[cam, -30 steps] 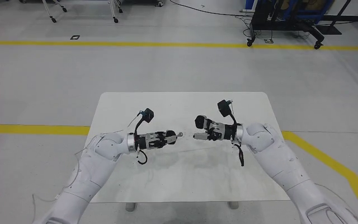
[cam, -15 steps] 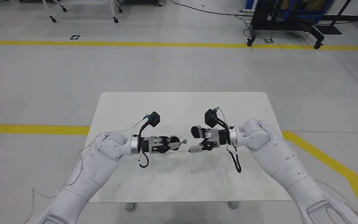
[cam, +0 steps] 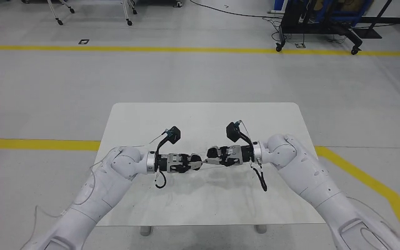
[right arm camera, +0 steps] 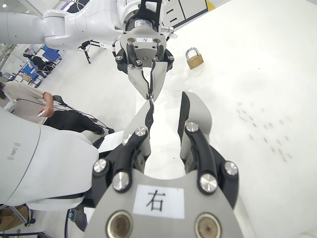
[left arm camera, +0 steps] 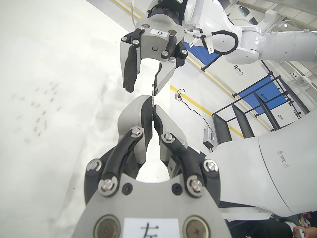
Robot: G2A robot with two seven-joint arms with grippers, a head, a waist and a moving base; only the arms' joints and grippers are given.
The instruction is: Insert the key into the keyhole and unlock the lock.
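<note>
Left claw: the left gripper (left arm camera: 152, 103) is pinched tight on the key (left arm camera: 153, 95), with only a sliver of metal poking past its tips.
Right claw: the right gripper (left arm camera: 142, 90) is partly open, closing, and holds nothing; one finger (left arm camera: 163, 76) brushes the key's free end, the other stands clear.
Step in hand: probably a mid-air hand-over or regrip of the key.
Doing it well: centre the open jaws on the sliver before closing. The left should let go only once the right holds firm. So little shows that a skewed pinch could drop it.
Lock: the padlock (right arm camera: 195, 60) lies flat on the table (right arm camera: 247, 50) with its shackle closed, apart from both claws and unheld.
Surface: white tabletop with faint scuff marks (right arm camera: 267, 134).
Room: grey floor (cam: 187, 75), yellow line (cam: 187, 49), and a black wheeled frame (cam: 319, 28) far off.
</note>
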